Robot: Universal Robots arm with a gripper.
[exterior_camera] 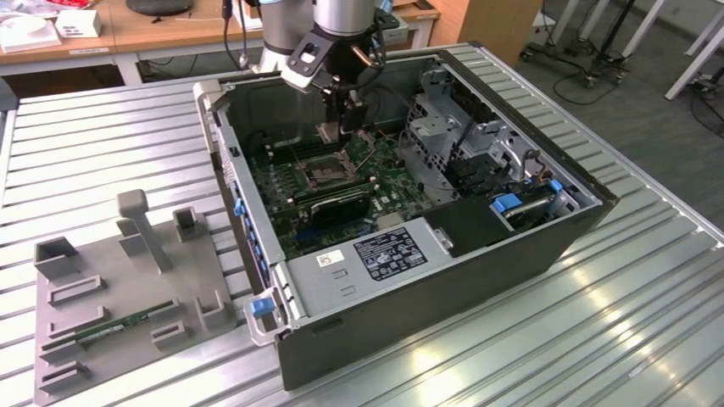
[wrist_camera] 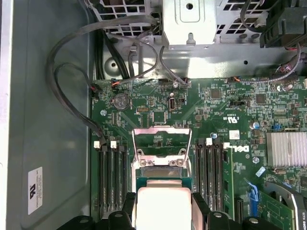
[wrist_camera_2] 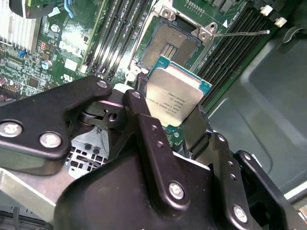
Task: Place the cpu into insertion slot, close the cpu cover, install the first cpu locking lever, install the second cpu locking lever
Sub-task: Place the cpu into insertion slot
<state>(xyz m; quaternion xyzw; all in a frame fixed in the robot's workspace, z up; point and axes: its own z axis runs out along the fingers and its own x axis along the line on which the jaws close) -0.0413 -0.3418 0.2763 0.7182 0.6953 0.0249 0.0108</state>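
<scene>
In the upper middle of the exterior view, the gripper (exterior_camera: 337, 129) is seen lowered into an open case (exterior_camera: 396, 339) that lies on a ribbed metal table (exterior_camera: 588, 339). The jaws are clamped on two opposite edges of the cpu (wrist_camera_2: 175, 93), whose pale metal face is turned toward both wrist cameras. One black finger (wrist_camera_2: 144, 127) is pressed against each side of the chip. The cpu is held over the green board (wrist_camera: 216, 120), clear of the slot (wrist_camera_2: 172, 45) and not seated in it. The slot is left uncovered, its dark contact field bare inside a silvery rim. In the first wrist view the cover (wrist_camera: 160, 146) is seen swung up and open, just beyond the held chip. A thin metal lever (wrist_camera_2: 242, 33) is seen sticking out beside the slot. Memory slots (wrist_camera: 112, 177) are ranged on both sides of it. On the exterior view's left, a grey fixture (exterior_camera: 114, 297) is set on the table, well apart from the case.
</scene>
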